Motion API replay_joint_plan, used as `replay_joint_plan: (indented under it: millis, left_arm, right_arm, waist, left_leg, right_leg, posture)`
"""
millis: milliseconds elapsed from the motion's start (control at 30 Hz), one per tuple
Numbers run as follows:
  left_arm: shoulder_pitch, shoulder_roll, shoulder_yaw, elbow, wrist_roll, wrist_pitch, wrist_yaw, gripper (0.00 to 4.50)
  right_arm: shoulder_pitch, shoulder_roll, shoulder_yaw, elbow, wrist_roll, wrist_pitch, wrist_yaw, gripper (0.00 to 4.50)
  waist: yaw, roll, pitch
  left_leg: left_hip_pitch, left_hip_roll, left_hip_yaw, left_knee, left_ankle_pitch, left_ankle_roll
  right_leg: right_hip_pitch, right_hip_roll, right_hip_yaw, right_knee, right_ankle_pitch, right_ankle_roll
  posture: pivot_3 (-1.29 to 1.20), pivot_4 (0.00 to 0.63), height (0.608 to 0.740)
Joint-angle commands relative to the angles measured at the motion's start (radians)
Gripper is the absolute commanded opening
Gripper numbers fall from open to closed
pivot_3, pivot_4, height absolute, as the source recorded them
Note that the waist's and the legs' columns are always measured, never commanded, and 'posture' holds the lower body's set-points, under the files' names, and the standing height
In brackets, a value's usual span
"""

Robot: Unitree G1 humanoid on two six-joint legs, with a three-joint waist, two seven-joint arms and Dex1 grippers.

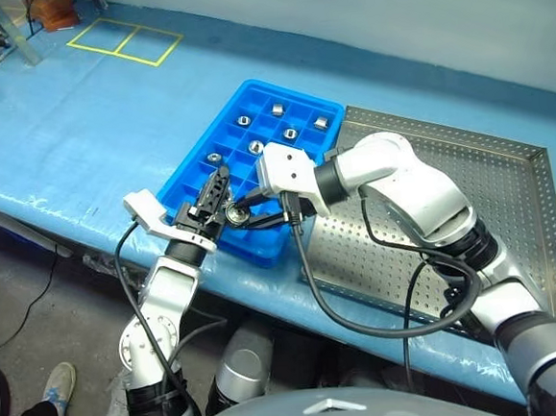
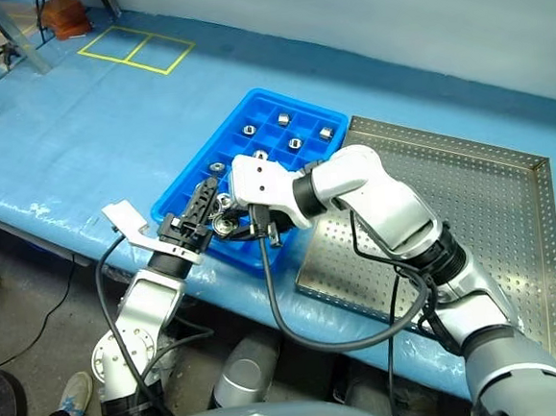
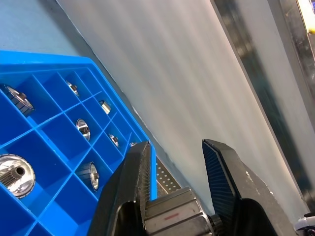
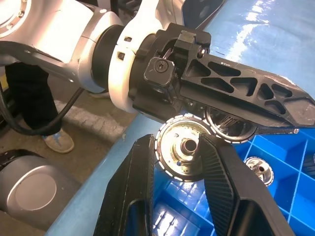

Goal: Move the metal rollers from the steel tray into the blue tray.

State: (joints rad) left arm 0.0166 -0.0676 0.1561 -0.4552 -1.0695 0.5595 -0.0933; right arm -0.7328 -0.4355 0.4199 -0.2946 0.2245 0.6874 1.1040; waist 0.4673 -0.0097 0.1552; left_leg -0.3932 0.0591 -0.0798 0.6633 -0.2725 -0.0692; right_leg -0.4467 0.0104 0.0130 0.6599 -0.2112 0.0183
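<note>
My right gripper [image 4: 177,145] is shut on a metal roller [image 4: 179,153], a shiny ring with a toothed rim, held in the air over the near corner of the blue tray [image 1: 293,94]. My left gripper [image 1: 220,179] lies right against that roller [image 1: 236,213], reaching up from the table's front edge toward the tray. Several more metal rollers [image 1: 289,133] sit one to a compartment in the blue tray. The steel tray [image 1: 509,209], perforated and grey, lies to the right of the blue tray, under my right arm.
Both trays rest on a blue-covered table whose front edge [image 1: 88,244] runs just behind my left gripper. A yellow tape rectangle [image 1: 125,39] marks the far left of the table. A person's shoe [image 1: 56,389] stands on the floor at the lower left.
</note>
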Motion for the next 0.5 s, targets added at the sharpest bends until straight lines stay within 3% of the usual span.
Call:
replay_joint_plan:
  millis: [33, 133, 200, 300, 367, 433, 500]
  left_arm:
    - [-0.021, -0.051, 0.035, -0.026, -0.015, -0.093, 0.032, 1.37]
    - [-0.038, -0.092, 0.091, -0.029, -0.034, -0.212, 0.053, 1.37]
    - [-0.069, -0.142, 0.154, -0.021, -0.029, -0.364, 0.091, 1.37]
    - [-0.125, -0.188, 0.244, 0.007, 0.010, -0.617, 0.158, 1.37]
    - [-0.151, -0.165, 0.270, 0.036, 0.104, -0.726, 0.209, 1.37]
    - [-0.164, -0.129, 0.264, 0.060, 0.219, -0.782, 0.260, 1.37]
    - [-0.142, -0.033, 0.198, 0.065, 0.347, -0.730, 0.270, 1.37]
  right_arm:
    - [0.000, 0.040, -0.060, -0.028, 0.050, -0.040, -0.037, 1.04]
    - [0.015, 0.107, -0.124, -0.001, 0.082, -0.063, -0.107, 1.04]
    - [0.018, 0.212, -0.214, 0.042, 0.139, -0.081, -0.200, 1.04]
    - [-0.009, 0.450, -0.411, 0.125, 0.242, -0.076, -0.476, 1.04]
    - [-0.023, 0.596, -0.544, 0.157, 0.348, -0.061, -0.665, 1.04]
    - [-0.012, 0.638, -0.563, 0.158, 0.354, -0.071, -0.723, 1.04]
    - [0.015, 0.538, -0.418, 0.124, 0.270, -0.081, -0.646, 1.04]
  waist:
    - [0.001, 0.000, 0.000]
    - [0.000, -0.001, 0.001]
    - [0.000, -0.001, 0.001]
    - [-0.009, 0.000, 0.001]
    - [-0.004, 0.000, 0.001]
    - [0.020, -0.002, 0.000]
    - [0.025, -0.002, 0.000]
  left_leg:
    - [0.000, 0.000, 0.000, 0.000, 0.000, 0.000]
    - [0.000, 0.000, 0.000, 0.000, 0.000, 0.000]
    - [0.000, 0.001, 0.000, -0.001, 0.000, 0.000]
    - [0.001, 0.002, 0.000, -0.002, 0.000, -0.001]
    - [0.001, 0.002, 0.000, -0.004, 0.000, -0.001]
    - [0.000, 0.001, -0.001, -0.003, 0.000, 0.000]
    - [-0.002, -0.002, -0.001, -0.002, -0.001, 0.002]
  right_leg:
    - [0.000, 0.000, 0.000, 0.000, 0.000, 0.000]
    - [0.000, 0.000, 0.000, 0.000, 0.000, 0.000]
    - [0.000, 0.001, 0.000, 0.000, 0.000, 0.000]
    - [-0.001, 0.002, 0.001, 0.000, 0.001, -0.002]
    - [-0.001, 0.002, 0.000, 0.000, 0.000, -0.003]
    - [0.001, 0.001, -0.001, -0.003, 0.000, -0.002]
    - [0.003, -0.001, 0.000, -0.008, 0.000, -0.003]
  posture:
    - [0.46, 0.150, 0.740]
    - [0.47, 0.150, 0.740]
    - [0.47, 0.150, 0.740]
    - [0.47, 0.150, 0.740]
    - [0.46, 0.150, 0.740]
    - [0.46, 0.150, 0.740]
    - [0.46, 0.150, 0.740]
